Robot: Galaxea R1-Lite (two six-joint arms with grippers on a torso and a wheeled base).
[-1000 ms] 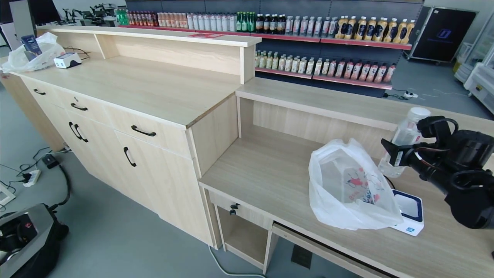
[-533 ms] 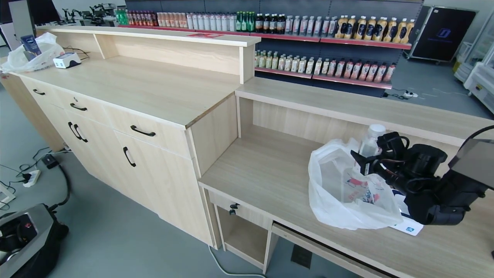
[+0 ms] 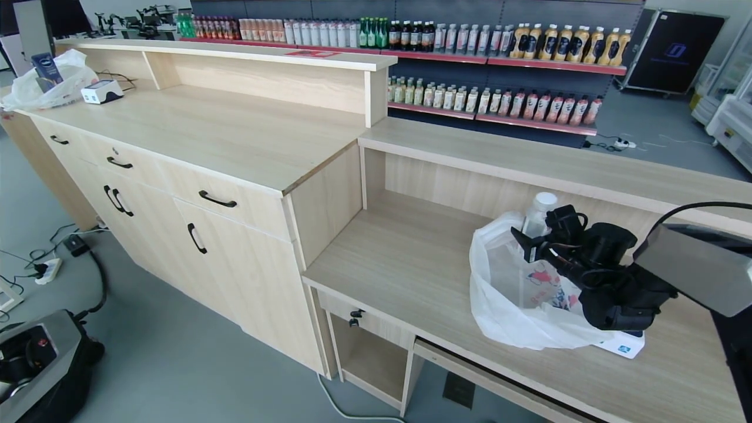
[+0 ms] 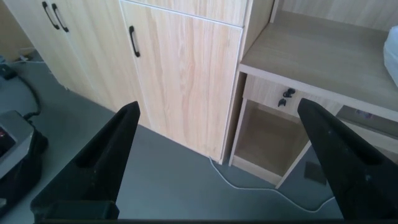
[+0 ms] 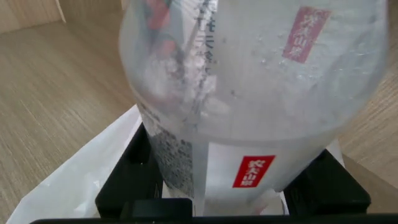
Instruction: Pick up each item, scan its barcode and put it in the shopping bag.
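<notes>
A clear water bottle (image 3: pixel 536 216) with a white cap stands upright, with my right gripper (image 3: pixel 537 245) shut on its lower body. It hangs over the open mouth of the white plastic shopping bag (image 3: pixel 517 305) on the low wooden counter (image 3: pixel 405 258). In the right wrist view the bottle (image 5: pixel 249 93) looms close between the black fingers (image 5: pixel 127 180), with the bag (image 5: pixel 81 174) below. The white and blue scanner (image 3: pixel 624 345) lies on the counter just right of the bag, partly hidden by my arm. My left gripper (image 4: pixel 217 168) hangs open above the floor in front of the cabinet.
A raised ledge (image 3: pixel 529 158) runs behind the bag. A taller counter (image 3: pixel 205 129) stands to the left, with another bag (image 3: pixel 47 82) and a small white device (image 3: pixel 103 91) at its far end. Shelves of drinks (image 3: pixel 482 70) line the back wall.
My right arm has carried the bottle leftward and slightly lower, from above the scanner's far side to over the bag's mouth. Bag and scanner stay put.
</notes>
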